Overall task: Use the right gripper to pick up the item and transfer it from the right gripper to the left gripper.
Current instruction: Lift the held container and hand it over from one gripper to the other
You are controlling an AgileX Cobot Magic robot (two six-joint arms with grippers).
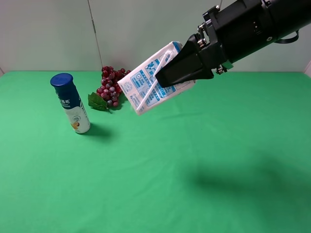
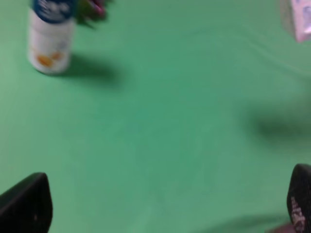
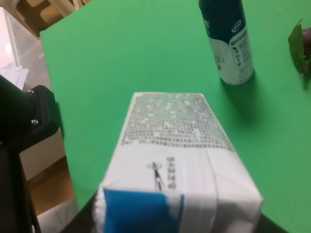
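The item, a white carton with blue print (image 1: 145,88), hangs tilted in the air above the back of the green table. My right gripper (image 1: 181,68) is shut on its upper end, coming in from the upper right. In the right wrist view the carton (image 3: 175,160) fills the foreground, held between the fingers. My left gripper (image 2: 163,206) does not show in the exterior view. In its own wrist view the fingertips (image 2: 24,206) stand wide apart and empty, high over the cloth. A corner of the carton (image 2: 302,19) shows far off.
A blue-capped white bottle (image 1: 71,103) stands at the left, also visible in the wrist views (image 2: 48,34) (image 3: 231,43). A red grape bunch with a leaf (image 1: 110,88) lies behind the carton. A black mount (image 3: 26,124) sits beyond the table's left edge.
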